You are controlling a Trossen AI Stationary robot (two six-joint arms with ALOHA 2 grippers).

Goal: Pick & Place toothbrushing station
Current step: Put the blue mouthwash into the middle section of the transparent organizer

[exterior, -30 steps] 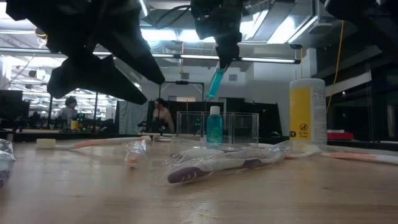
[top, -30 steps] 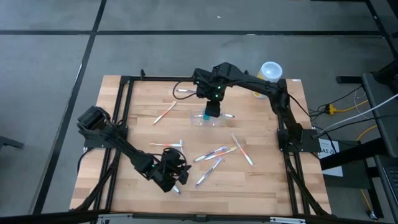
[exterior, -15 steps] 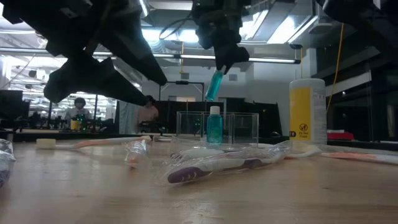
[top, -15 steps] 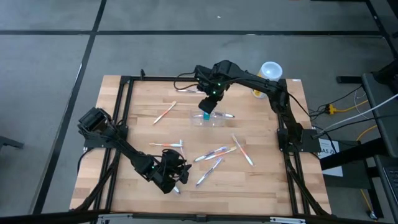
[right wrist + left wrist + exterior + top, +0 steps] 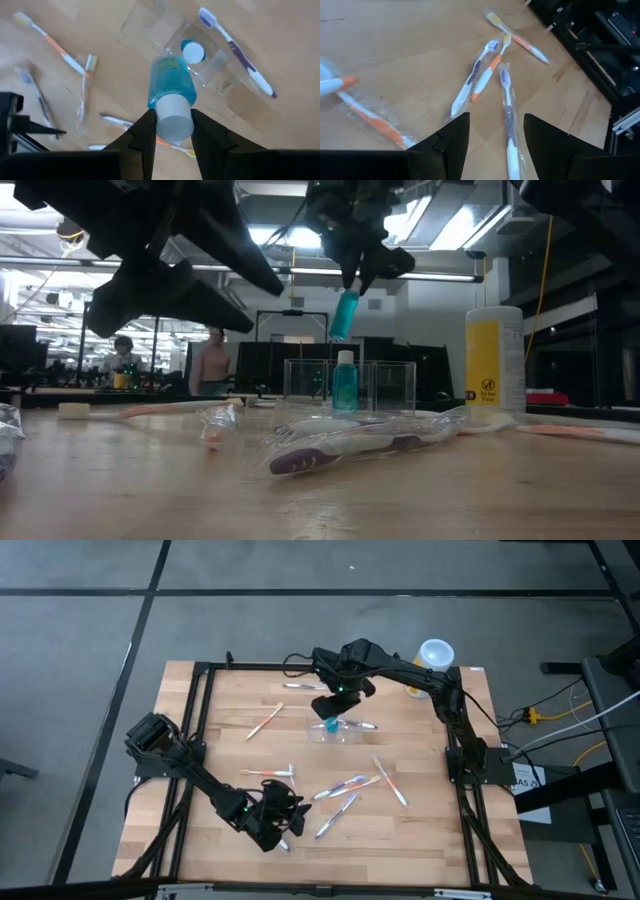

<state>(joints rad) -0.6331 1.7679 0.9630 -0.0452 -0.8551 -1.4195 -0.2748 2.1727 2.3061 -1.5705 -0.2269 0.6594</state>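
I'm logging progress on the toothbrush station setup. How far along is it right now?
Done: one blue bottle already stands in the clear holder. In hand: the right gripper holds a second blue bottle by its white cap, above the holder. Left: the wrapped toothbrushes lie scattered on the table; the left gripper hovers open over them, empty.
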